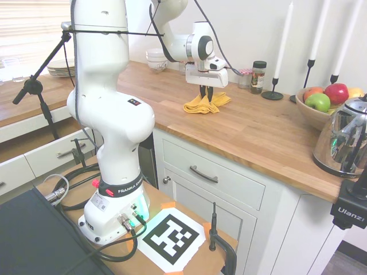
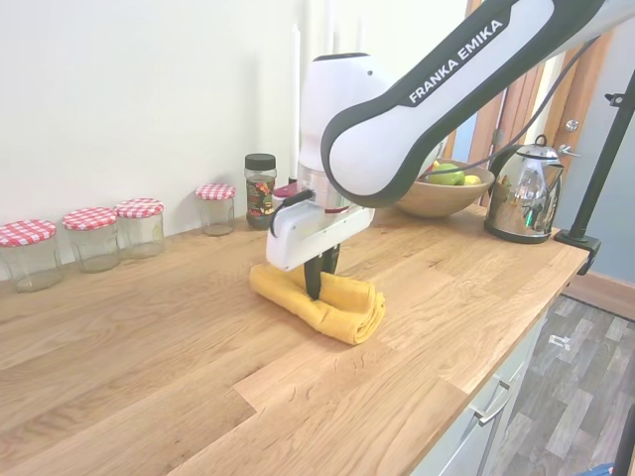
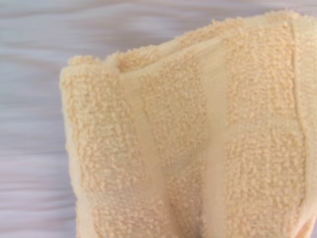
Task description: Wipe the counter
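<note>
A folded yellow terry cloth (image 1: 198, 105) (image 2: 347, 302) lies on the warm-brown wooden counter (image 1: 258, 132) (image 2: 149, 327), near its middle. My gripper (image 1: 206, 95) (image 2: 317, 276) points straight down onto the cloth. Its dark fingers stand close together, pinched into the top fold. The wrist view is filled by the cloth (image 3: 188, 139) from very close, with blurred counter around it. The cloth's lower layers rest on the wood.
Several jars with red-checked lids (image 2: 89, 233) and a spice jar (image 2: 261, 188) line the back wall. To one side stand candlesticks (image 1: 274, 86), a fruit bowl (image 1: 312, 112) and a steel kettle (image 1: 347, 137). Stacked white bowls (image 1: 156, 59) sit at the far end.
</note>
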{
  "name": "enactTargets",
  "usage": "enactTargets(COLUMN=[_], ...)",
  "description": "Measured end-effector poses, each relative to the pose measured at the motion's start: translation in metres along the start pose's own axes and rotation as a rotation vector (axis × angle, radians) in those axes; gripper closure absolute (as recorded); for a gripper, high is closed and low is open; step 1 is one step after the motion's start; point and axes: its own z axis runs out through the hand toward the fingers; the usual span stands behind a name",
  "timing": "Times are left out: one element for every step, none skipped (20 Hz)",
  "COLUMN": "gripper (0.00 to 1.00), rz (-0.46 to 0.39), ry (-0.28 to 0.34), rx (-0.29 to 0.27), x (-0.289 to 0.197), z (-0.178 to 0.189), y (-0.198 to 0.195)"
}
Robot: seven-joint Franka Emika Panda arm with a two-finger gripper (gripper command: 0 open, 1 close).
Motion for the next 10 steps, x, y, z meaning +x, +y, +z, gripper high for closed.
enactTargets(gripper=[1.0,1.0,1.0,1.0,1.0,1.0,1.0,1.0,1.0,1.0], rz=[0.014,0.025,0.04,0.055,0.067,0.08,0.094,0.106,0.118,0.131], ry=[-0.004,-0.008,-0.011,-0.015,-0.018,-0.02,-0.022,-0.024,-0.025,-0.027], rx=[0.001,0.003,0.004,0.006,0.008,0.01,0.012,0.013,0.013,0.015], x=[0.012,0.023,0.034,0.045,0.055,0.065,0.074,0.084,0.092,0.099], z=[0.001,0.002,0.002,0.003,0.004,0.004,0.005,0.005,0.006,0.007], y=[0.011,0.022,0.032,0.044,0.056,0.067,0.079,0.092,0.102,0.113])
